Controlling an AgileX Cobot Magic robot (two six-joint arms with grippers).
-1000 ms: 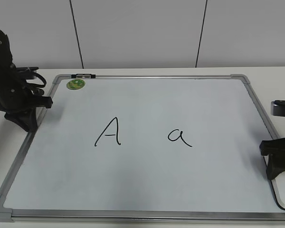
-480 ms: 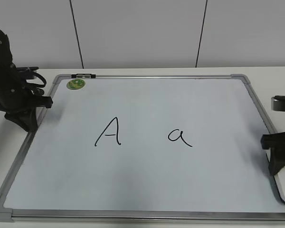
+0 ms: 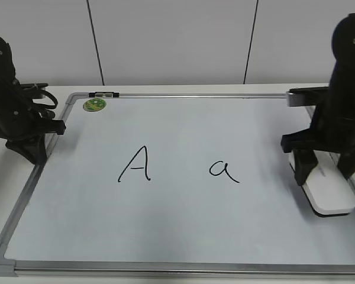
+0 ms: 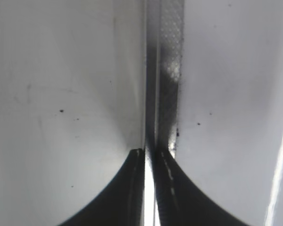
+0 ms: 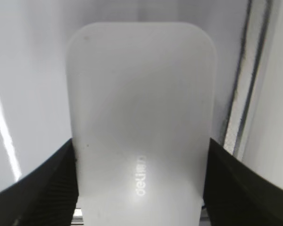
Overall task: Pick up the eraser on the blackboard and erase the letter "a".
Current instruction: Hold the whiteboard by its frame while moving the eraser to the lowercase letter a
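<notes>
The white eraser lies flat near the right edge of the blackboard. My right gripper is shut on it, one finger on each long side. In the right wrist view the eraser fills the space between the jaws, grey text on top. The small letter "a" is on the board, left of the eraser and apart from it. My left gripper is shut and empty at the board's left frame; the left wrist view shows its jaws together over the frame strip.
A capital "A" is written left of the "a". A round green sticker sits at the board's top left corner. The board's right frame runs just beside the eraser. A white wall stands behind the table.
My right gripper and the eraser have moved together from the board's lower right corner up and left along the right edge. The left arm has not moved.
</notes>
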